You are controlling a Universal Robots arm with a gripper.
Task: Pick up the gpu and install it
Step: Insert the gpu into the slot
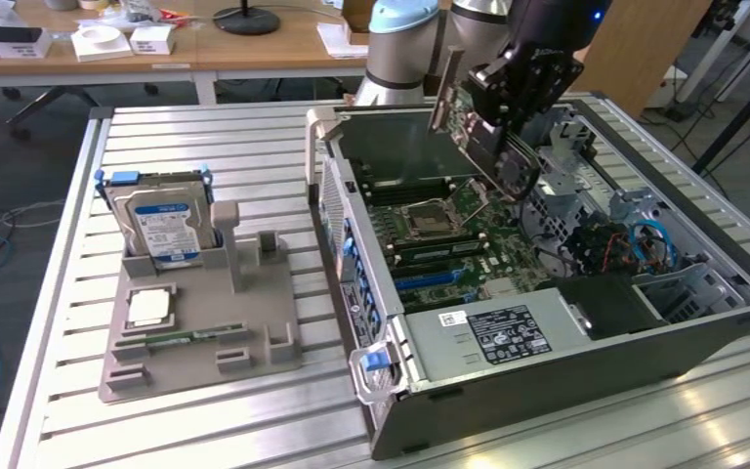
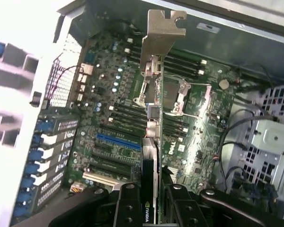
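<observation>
Grey-bracketed gpu sits clamped edge-on between the gripper fingers, its long axis running away from them to the bracket. It hangs tilted above the motherboard, apparently clear of the slots, inside the open computer case on the slatted metal table.

The surface is a bench of ribbed, silvery aluminium slats that run across the exterior view. Two things rest directly on it. A grey moulded parts holder sits toward the exterior view's left. An open desktop computer case lies on its side toward the right. A narrow strip of bare slats separates them.
</observation>
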